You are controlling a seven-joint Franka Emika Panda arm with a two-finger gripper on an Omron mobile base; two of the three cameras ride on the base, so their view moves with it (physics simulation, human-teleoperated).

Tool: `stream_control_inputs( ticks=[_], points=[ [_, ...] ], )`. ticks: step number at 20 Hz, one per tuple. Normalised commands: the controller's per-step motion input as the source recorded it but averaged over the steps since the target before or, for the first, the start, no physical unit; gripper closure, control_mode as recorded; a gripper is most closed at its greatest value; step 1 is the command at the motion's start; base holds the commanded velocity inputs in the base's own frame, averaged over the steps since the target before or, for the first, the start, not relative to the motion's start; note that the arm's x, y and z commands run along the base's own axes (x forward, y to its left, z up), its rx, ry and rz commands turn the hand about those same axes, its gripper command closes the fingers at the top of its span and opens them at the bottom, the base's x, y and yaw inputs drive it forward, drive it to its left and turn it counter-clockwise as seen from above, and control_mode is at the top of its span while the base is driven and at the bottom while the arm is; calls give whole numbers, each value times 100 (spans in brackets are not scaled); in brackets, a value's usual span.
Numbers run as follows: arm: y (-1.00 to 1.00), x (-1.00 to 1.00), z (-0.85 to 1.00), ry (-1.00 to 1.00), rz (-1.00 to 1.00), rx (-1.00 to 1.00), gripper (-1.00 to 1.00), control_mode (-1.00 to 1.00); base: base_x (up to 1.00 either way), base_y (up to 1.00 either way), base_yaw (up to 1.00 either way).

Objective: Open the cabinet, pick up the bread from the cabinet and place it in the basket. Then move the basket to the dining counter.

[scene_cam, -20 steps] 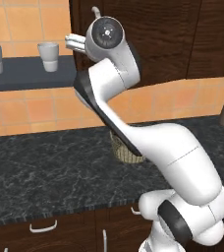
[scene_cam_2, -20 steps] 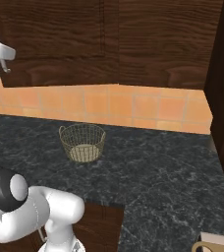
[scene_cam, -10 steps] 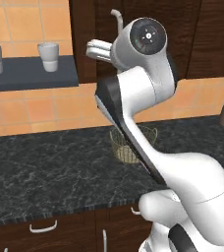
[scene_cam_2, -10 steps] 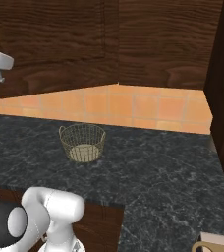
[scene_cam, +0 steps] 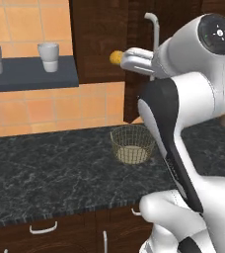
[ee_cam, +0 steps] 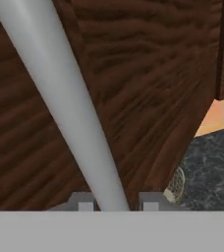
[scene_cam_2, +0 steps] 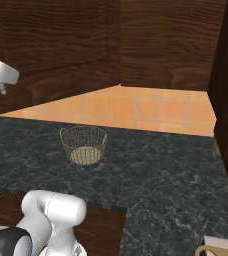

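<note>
Door (scene_cam_2: pixel 56 55) swung further out since earlier; pincer (ee_cam: pixel 116 204) straddling handle bar (ee_cam: pixel 65 103), fingers slackening, grip uncertain. Basket (scene_cam: pixel 131 144) well below pincer; bread (scene_cam: pixel 116 58) just beside it.

Two white cups (scene_cam: pixel 48 50) (shelf (scene_cam: pixel 30 74))

A basket (scene_cam: pixel 130 144) stands on the worktop (scene_cam: pixel 45 170) below the cabinet (scene_cam_2: pixel 56 47), whose door (scene_cam: pixel 136 59) stands ajar; two cups (scene_cam: pixel 48 50) sit on a shelf (scene_cam: pixel 30 74) to the left.
</note>
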Motion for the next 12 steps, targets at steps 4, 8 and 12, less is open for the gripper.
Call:
stream_control_inputs(
  ticks=[4,8,12],
  points=[
    [-10,-100,-4,10,0,10,-100,-100,0,0,0],
    [46,-80,-28,13,-4,13,-100,-100,0,0,0],
    [100,6,-19,6,-29,23,-100,-100,0,0,0]
  ],
)
